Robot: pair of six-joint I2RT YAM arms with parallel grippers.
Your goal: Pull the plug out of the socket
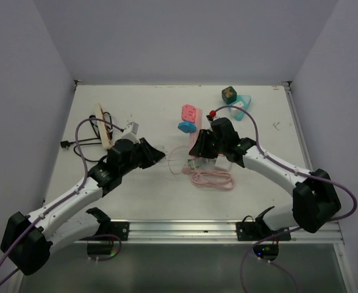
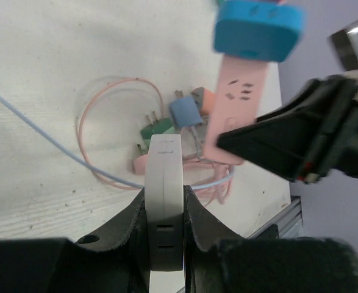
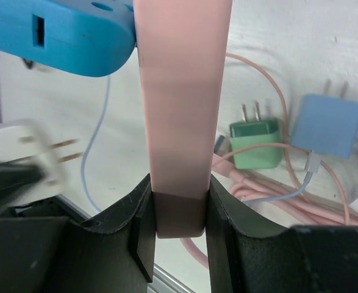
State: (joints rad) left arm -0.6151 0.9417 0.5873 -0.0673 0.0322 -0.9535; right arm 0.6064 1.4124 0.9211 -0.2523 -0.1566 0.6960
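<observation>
Left fingers [image 2: 204, 227] clamp the white plug [image 2: 164, 201], prongs bare, apart from the pink socket strip [image 3: 182, 110] between the right fingers [image 3: 227, 227]. Pulling looks done; a blue plug [image 3: 57, 30] sits beyond them.

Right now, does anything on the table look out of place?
Nothing looks damaged. A green charger and a blue charger lie loose, unplugged, in a tangled pink cable. The right gripper holds the pink power strip, the left gripper a white plug.

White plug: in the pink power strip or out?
Out. The white plug shows bare prongs, apart from the pink power strip, pinched in the left gripper.
</observation>
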